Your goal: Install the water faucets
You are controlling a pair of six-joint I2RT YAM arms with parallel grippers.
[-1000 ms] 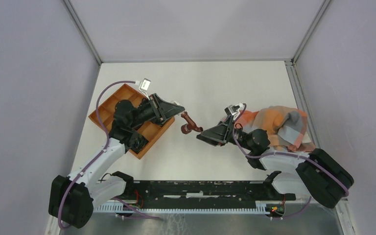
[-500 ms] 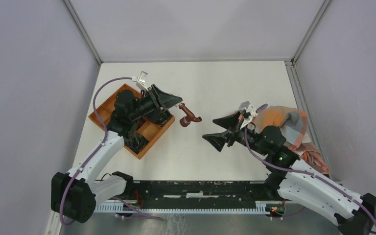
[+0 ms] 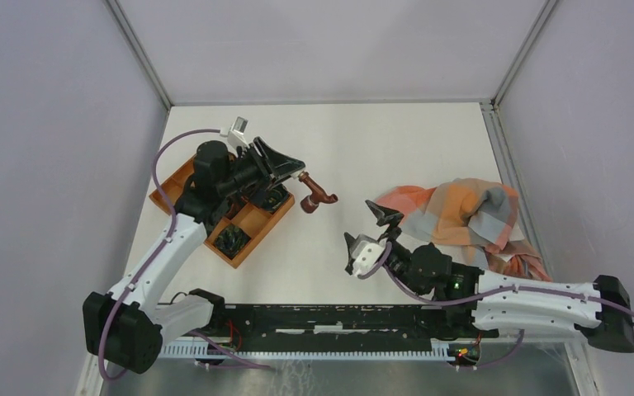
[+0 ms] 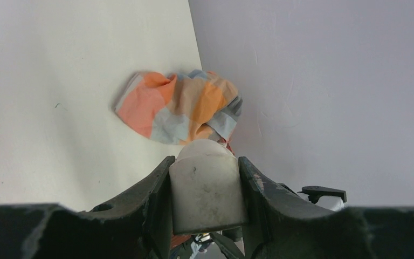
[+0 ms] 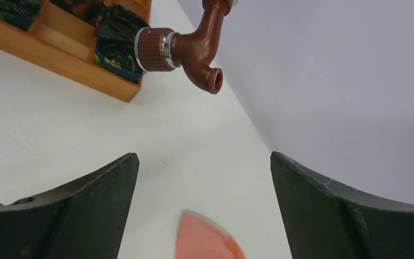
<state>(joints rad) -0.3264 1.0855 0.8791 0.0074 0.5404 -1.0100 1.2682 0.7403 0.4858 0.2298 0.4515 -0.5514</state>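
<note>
Over the left half of the tabletop [image 3: 338, 140], just beside the right-hand corner of the wooden compartment tray [image 3: 252, 221], the brown faucet [image 3: 319, 196] is being held out with its bent body pointing toward the tabletop's middle. The left gripper [image 3: 300, 173] is clenching the faucet's pale end fitting [image 4: 207, 189] squarely between both fingers. In the right wrist view, the faucet's ribbed collar with its silvery ring is facing the tray and the open spout is facing the camera. Dark items are sitting in several tray compartments; what they are cannot be told. The right gripper [image 3: 369, 229] is hovering nearer the tabletop's near edge, well apart from the faucet, jaws spread wide and grasping nothing. A plaid cloth [image 3: 462, 213] is lying crumpled along the right edge.
</note>
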